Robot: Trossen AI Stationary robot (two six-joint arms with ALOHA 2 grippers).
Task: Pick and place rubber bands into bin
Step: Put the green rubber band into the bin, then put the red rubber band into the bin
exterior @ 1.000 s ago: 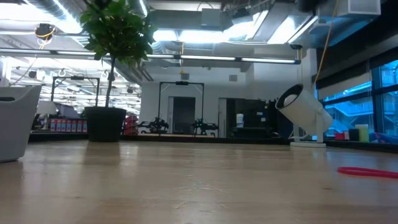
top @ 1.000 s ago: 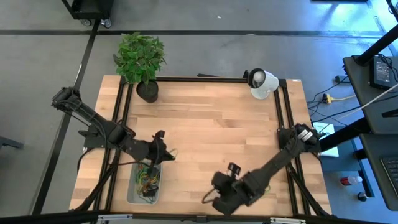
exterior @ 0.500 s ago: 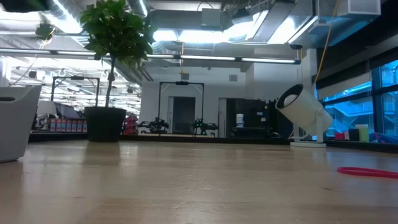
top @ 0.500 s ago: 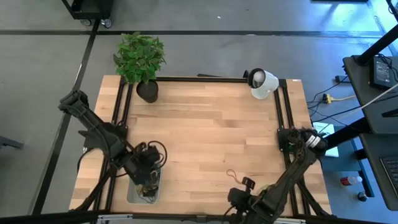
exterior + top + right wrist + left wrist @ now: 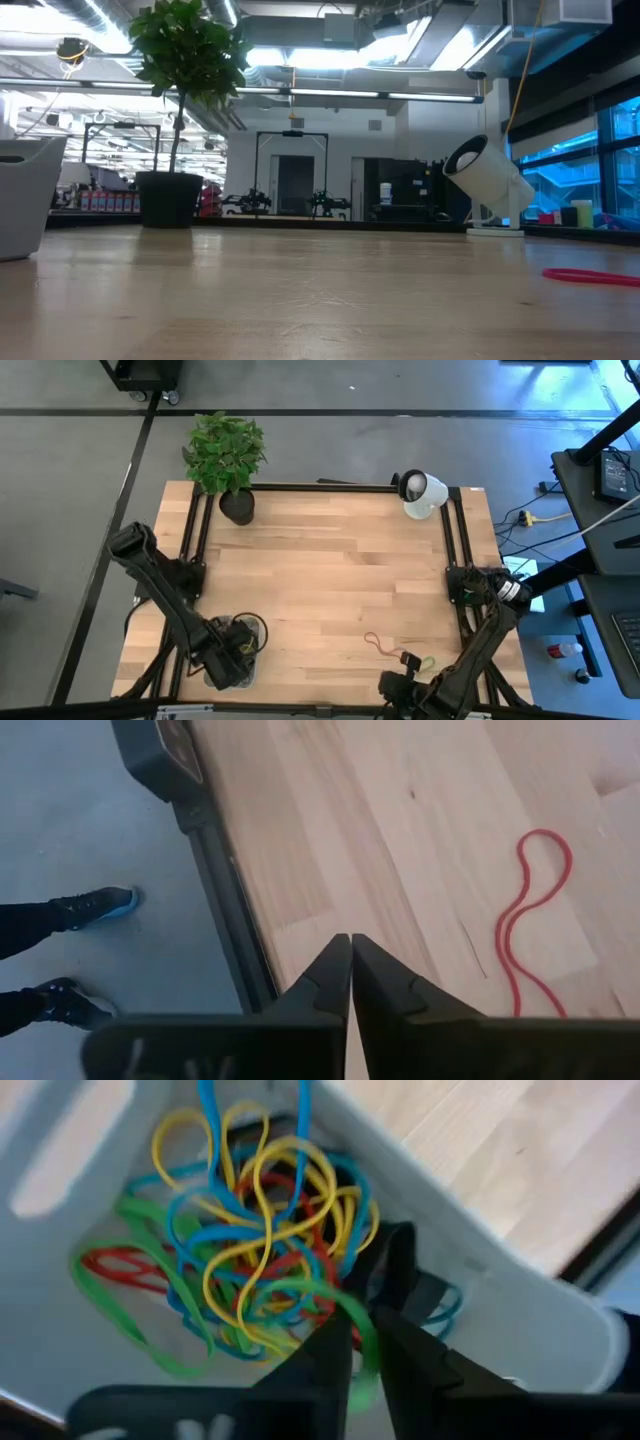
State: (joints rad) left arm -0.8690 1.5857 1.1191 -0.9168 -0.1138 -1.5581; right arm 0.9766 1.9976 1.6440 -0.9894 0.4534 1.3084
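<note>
Pale butcher-block table (image 5: 330, 560) fills the workspace, and all positions below are referenced to the bin (image 5: 229, 668), a shallow grey-white tray at the table's near left edge. Left gripper (image 5: 365, 1342) is directly over the bin interior, its fingers nearly closed on a green rubber band (image 5: 345, 1302) that hangs above the pile. Inside the bin lies a tangle of rubber bands (image 5: 240, 1270) in yellow, blue, red and green. Right gripper (image 5: 351, 952) is well to the right of the bin, at the near table edge, fingers pressed together and holding nothing. Just beyond it, right of the bin, a red rubber band (image 5: 530, 915) lies flat on the wood with a green loop (image 5: 428, 662) close by. Far from the bin, at the back edge, stand a potted plant (image 5: 228, 455) and a white lamp (image 5: 422, 493).
</note>
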